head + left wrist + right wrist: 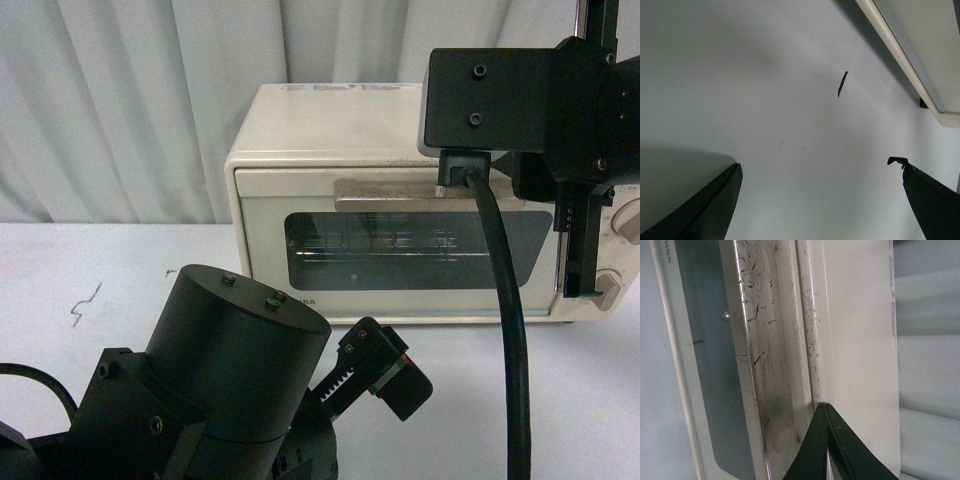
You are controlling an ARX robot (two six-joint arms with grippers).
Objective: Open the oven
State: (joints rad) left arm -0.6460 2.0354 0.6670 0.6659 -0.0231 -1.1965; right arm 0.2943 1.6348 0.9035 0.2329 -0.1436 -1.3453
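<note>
The cream-white oven (300,130) stands on the table with its door shut. It has a dark glass window (400,250), a beige bar handle (385,192) and two knobs (607,288) at the right. My right arm's wrist block (520,100) covers the oven's upper right corner. In the right wrist view my right gripper (823,405) is shut and empty. Its tip sits at the seam above the scratched handle (765,340), beside the oven's top (860,340). My left gripper (817,163) is open and empty over the bare table, near the oven's bottom edge (920,55).
A white curtain (120,100) hangs behind the white table (80,260). Black marks (85,303) lie on the table at the left; one shows in the left wrist view (842,83). A black cable (510,330) hangs from my right wrist across the oven door. My left arm (230,380) fills the lower left.
</note>
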